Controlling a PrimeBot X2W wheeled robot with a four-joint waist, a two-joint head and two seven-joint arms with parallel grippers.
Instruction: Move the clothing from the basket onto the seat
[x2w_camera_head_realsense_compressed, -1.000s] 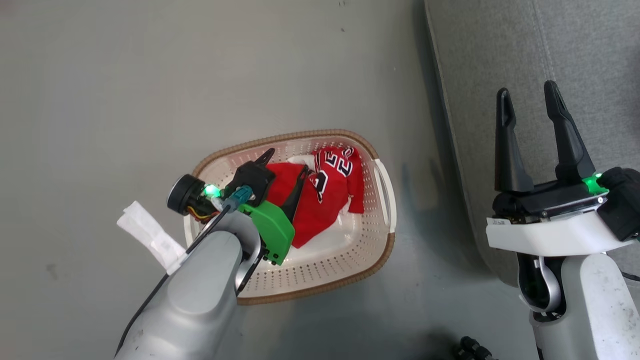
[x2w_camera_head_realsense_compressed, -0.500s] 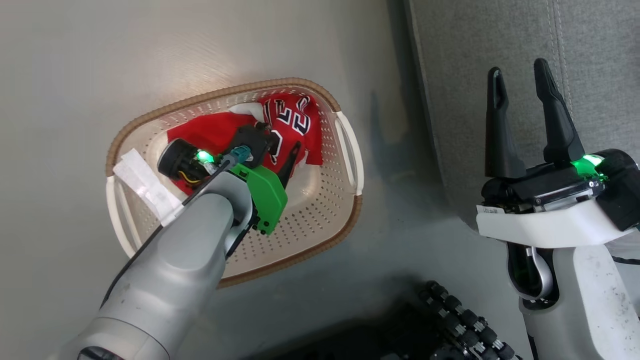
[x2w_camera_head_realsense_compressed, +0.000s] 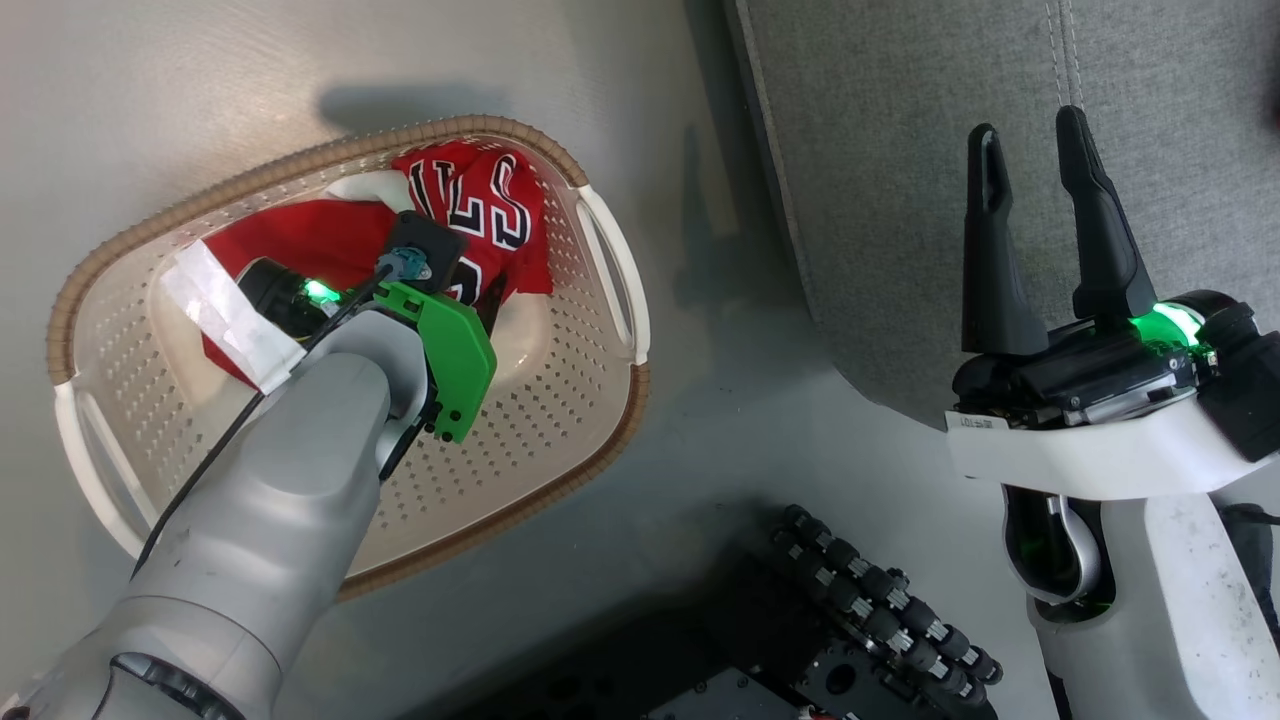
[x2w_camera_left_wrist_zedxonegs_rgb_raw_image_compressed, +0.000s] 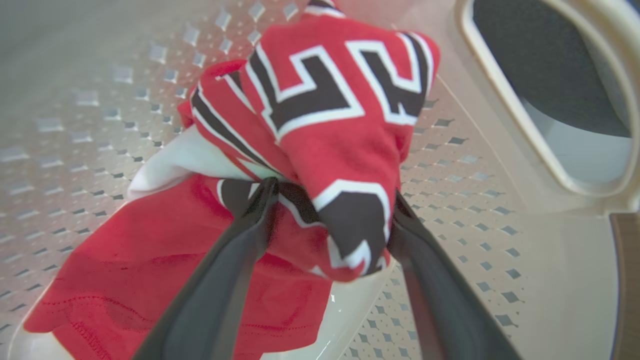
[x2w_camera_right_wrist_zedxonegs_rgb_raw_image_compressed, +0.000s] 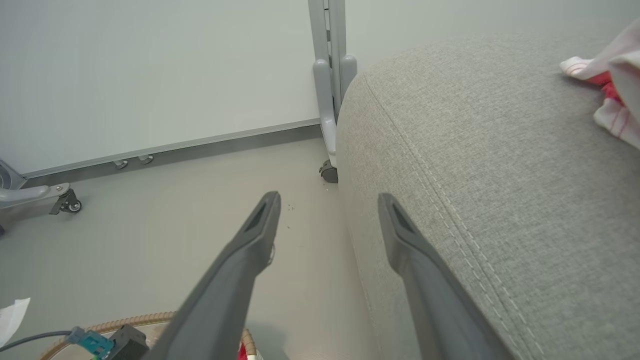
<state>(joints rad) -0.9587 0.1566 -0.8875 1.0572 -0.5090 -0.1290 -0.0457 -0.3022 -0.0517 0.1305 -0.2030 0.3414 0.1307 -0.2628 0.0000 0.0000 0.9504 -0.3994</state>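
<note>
The cream basket (x2w_camera_head_realsense_compressed: 480, 125) stands on the floor to the left of the grey seat (x2w_camera_head_realsense_compressed: 900, 150). Inside it lies the red jersey (x2w_camera_head_realsense_compressed: 480, 200) with black-and-white lettering, on more red fabric (x2w_camera_head_realsense_compressed: 290, 240). My left arm reaches down into the basket. In the left wrist view my left gripper (x2w_camera_left_wrist_zedxonegs_rgb_raw_image_compressed: 332, 192) is open, its two fingers straddling a raised bunch of the jersey (x2w_camera_left_wrist_zedxonegs_rgb_raw_image_compressed: 340, 110) above the basket's perforated wall (x2w_camera_left_wrist_zedxonegs_rgb_raw_image_compressed: 75, 125). My right gripper (x2w_camera_head_realsense_compressed: 1027, 125) hangs open and holds nothing, over the seat's edge (x2w_camera_right_wrist_zedxonegs_rgb_raw_image_compressed: 475, 175).
A pale and red garment (x2w_camera_right_wrist_zedxonegs_rgb_raw_image_compressed: 610, 100) lies on the seat's far right. My base with black rollers (x2w_camera_head_realsense_compressed: 880, 620) is at the bottom. A grey stand on castors (x2w_camera_right_wrist_zedxonegs_rgb_raw_image_compressed: 330, 100) stands by the wall behind the seat. A paper tag (x2w_camera_head_realsense_compressed: 225, 315) sticks to my left forearm.
The head camera has shifted, so the basket now sits further left and looks bigger. My left gripper has gone deeper into the basket, over the jersey. The right gripper stays open.
</note>
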